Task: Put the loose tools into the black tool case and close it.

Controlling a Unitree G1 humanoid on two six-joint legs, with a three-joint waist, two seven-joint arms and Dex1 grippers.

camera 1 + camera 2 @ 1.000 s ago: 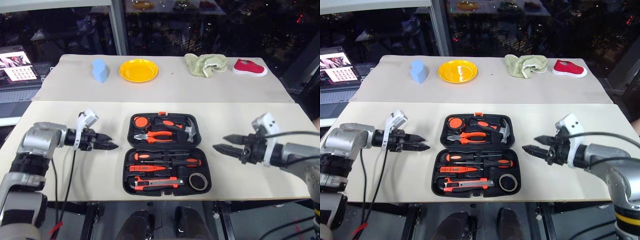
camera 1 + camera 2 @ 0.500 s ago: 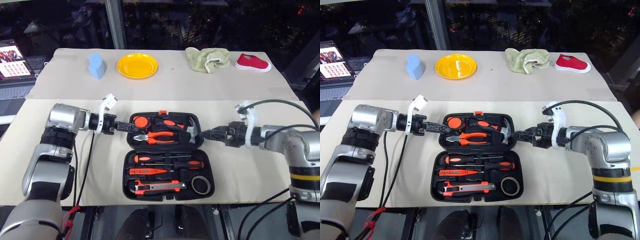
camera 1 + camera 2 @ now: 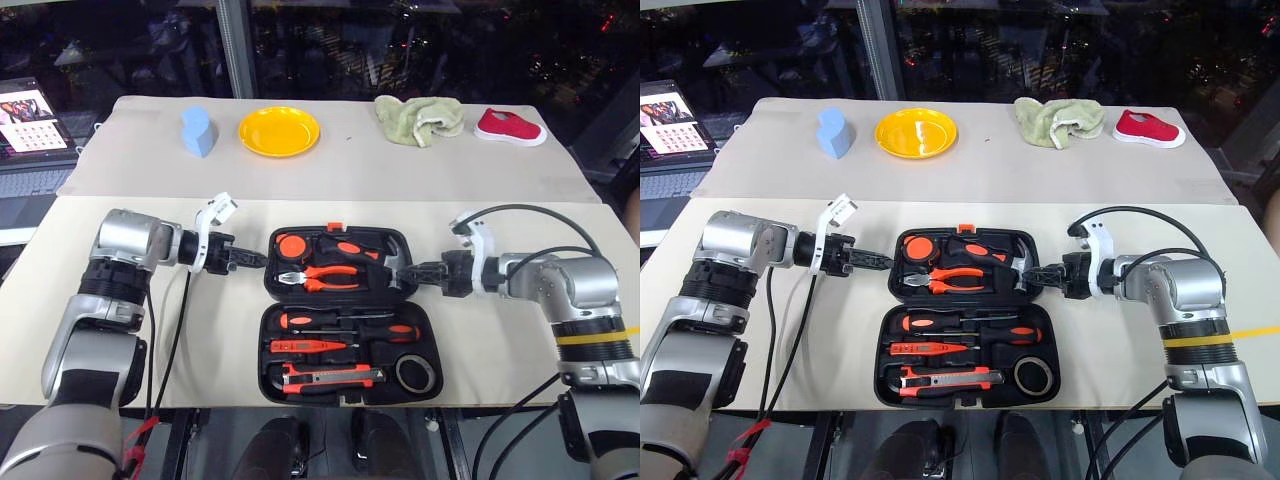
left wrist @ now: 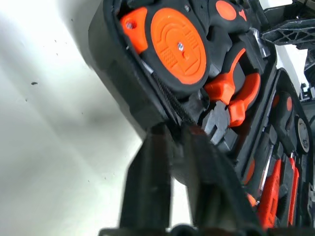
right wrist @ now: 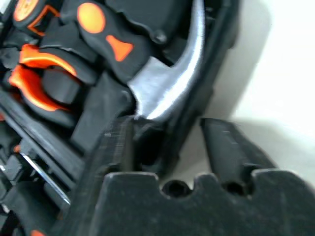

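Case [image 3: 345, 312]: black, open flat at the front middle of the surface [image 3: 520, 330]. Far half holds tape measure [image 3: 294, 245], pliers [image 3: 320, 279] and hammer [image 3: 385, 258]. Near half holds two screwdrivers [image 3: 345, 321], red tester [image 3: 305, 345], knife [image 3: 330, 375] and tape roll [image 3: 416, 373].

Left gripper [image 3: 256, 260]: at the far half's left edge, fingers [image 4: 147, 182] nearly pressed together, apparently pinching the rim.

Right gripper [image 3: 403, 270]: at the far half's right edge, fingers [image 5: 231, 147] part spread astride the rim beside the hammer head.
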